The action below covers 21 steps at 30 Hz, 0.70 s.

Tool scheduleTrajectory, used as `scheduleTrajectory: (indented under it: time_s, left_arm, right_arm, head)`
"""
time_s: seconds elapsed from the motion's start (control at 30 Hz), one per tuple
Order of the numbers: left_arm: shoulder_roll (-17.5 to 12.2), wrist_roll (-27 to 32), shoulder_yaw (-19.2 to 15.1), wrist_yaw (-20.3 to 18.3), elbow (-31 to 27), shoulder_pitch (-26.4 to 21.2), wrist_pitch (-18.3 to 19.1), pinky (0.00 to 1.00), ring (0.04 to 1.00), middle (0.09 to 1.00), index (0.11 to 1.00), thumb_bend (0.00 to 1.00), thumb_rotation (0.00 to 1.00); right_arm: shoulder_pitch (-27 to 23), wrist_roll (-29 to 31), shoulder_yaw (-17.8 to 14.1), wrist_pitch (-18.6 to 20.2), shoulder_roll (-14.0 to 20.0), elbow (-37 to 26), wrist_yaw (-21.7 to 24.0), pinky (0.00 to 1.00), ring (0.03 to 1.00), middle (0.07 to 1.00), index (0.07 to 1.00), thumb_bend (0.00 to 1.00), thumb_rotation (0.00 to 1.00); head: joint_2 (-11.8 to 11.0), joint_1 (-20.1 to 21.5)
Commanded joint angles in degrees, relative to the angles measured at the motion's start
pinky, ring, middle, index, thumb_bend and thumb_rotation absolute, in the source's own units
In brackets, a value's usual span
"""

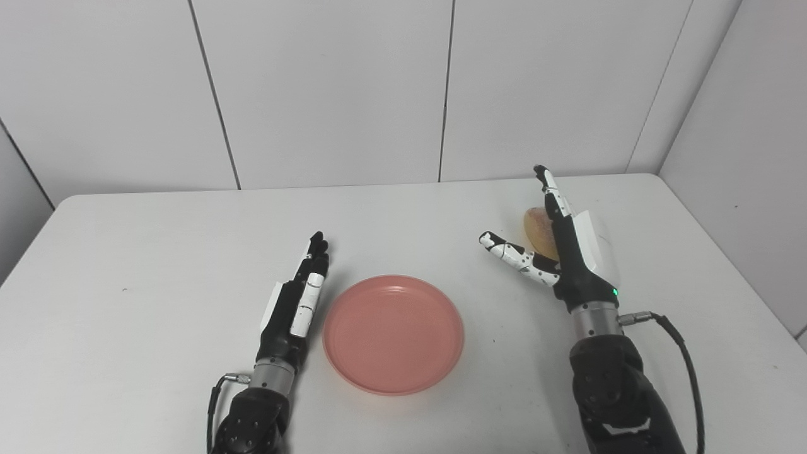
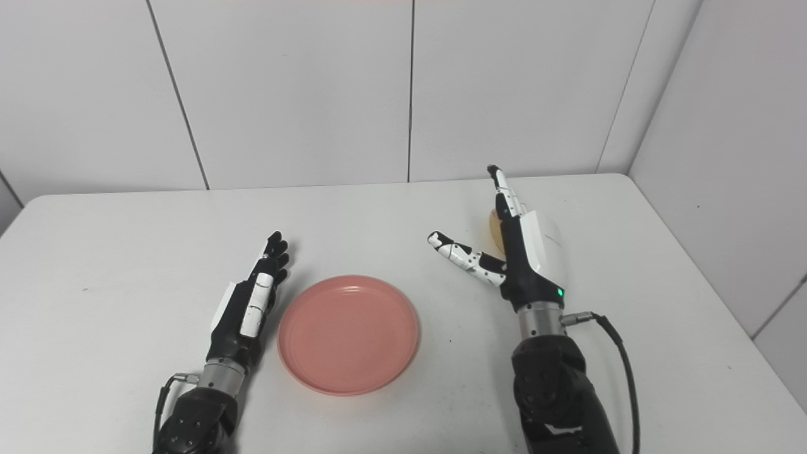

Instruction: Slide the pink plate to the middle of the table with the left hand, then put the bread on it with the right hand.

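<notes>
Pink plate (image 1: 393, 333) near the middle of the white surface (image 1: 157, 252), bread (image 1: 539, 228) off to the right behind the right hand (image 1: 563, 252).

Left hand (image 1: 296, 302) lies flat with fingers straight and together, holding nothing, just beside the plate's left rim; contact with the rim can't be told. Right hand is spread, thumb out toward the plate, fingers pointing to the far edge, empty. The bread sits on the surface against that hand's palm side, partly hidden by the fingers; touching or not is unclear. Plate is empty.
</notes>
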<state>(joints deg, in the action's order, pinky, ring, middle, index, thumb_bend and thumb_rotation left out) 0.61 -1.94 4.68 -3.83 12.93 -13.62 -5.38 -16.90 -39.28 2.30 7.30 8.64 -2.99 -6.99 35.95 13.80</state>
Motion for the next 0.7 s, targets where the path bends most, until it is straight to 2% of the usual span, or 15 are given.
scheduleTrajectory:
  time_s: [0.0,0.3,0.47,0.67]
  left_arm:
    - [-0.51,0.43,-0.27,-0.39,2.43,1.26,-0.94,1.00,1.000,1.000,1.000,0.78,1.00]
    - [-0.68,0.83,-0.11,-0.81,1.68,1.68,-0.22,1.00,1.000,1.000,1.000,0.78,1.00]
    - [-0.64,0.64,-0.12,-0.66,1.81,1.70,-1.39,1.00,1.000,1.000,1.000,0.79,1.00]
    - [-0.51,0.44,-0.10,-0.44,0.66,2.07,-0.36,1.00,1.000,1.000,1.000,0.78,1.00]
  right_arm:
    - [-3.23,-1.79,-0.10,0.06,1.58,1.41,-2.65,0.78,0.875,0.911,0.924,0.75,0.65]
    - [-9.72,-4.99,0.82,2.28,4.49,12.53,-5.37,0.79,0.867,0.884,0.902,0.80,0.56]
    - [-12.76,-5.19,1.63,3.03,5.77,18.48,-7.05,0.80,0.860,0.874,0.890,0.81,0.51]
    - [-14.88,-5.16,2.61,4.35,6.74,22.55,-8.07,0.81,0.861,0.874,0.889,0.82,0.48]
  head:
    - [-0.18,0.34]
    - [-0.20,0.44]
    - [-0.19,0.56]
    - [-0.31,0.56]
